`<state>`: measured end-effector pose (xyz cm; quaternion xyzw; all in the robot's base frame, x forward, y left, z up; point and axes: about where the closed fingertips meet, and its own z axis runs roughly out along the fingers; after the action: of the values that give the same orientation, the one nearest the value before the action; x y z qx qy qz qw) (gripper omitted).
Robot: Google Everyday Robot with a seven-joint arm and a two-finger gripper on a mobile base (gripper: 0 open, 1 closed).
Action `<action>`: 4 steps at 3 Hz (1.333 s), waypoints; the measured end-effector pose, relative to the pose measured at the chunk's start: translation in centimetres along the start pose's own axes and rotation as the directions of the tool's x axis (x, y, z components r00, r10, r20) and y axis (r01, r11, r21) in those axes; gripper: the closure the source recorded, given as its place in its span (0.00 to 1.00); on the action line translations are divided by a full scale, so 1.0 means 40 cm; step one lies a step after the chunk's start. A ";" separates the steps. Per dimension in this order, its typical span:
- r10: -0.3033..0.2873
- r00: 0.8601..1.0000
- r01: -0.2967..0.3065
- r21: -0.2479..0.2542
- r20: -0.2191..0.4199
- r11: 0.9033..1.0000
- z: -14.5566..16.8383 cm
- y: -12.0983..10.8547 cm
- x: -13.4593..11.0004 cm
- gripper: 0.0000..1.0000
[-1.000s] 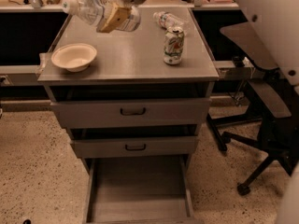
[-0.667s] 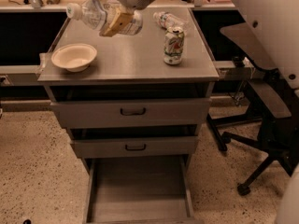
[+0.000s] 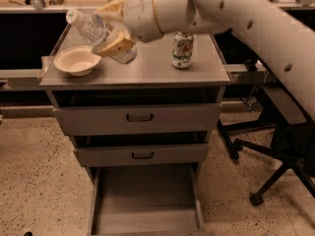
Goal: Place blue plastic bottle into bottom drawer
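My gripper (image 3: 114, 27) is shut on the blue plastic bottle (image 3: 93, 31), a clear bottle with a white cap and pale label. It holds the bottle tilted in the air above the left part of the cabinet top (image 3: 147, 70), cap pointing up-left, just right of the white bowl. The bottom drawer (image 3: 145, 200) stands pulled open below, a shallow grey tray with nothing in it. The arm reaches in from the upper right.
A white bowl (image 3: 76, 60) sits on the left of the cabinet top. A green-and-white soda can (image 3: 182, 49) stands at the right. Two upper drawers (image 3: 140, 118) with black handles are shut. A black office chair (image 3: 275, 146) stands to the right.
The gripper with the bottle has moved forward and down, away from the cabinet's back edge toward its front. The other bottle behind the can is now hidden by the arm.
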<state>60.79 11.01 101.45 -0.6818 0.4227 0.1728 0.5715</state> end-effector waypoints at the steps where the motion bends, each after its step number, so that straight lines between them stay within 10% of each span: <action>1: 0.211 0.970 -0.223 0.090 0.122 0.971 -0.002 0.077 0.002 1.00; 2: 0.417 0.895 -0.432 0.079 0.157 0.898 0.021 0.210 0.036 1.00; 4: 0.529 0.841 -0.535 0.018 0.114 0.845 0.084 0.305 0.149 1.00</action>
<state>55.66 11.98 88.49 -0.5136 0.5688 0.3495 0.5390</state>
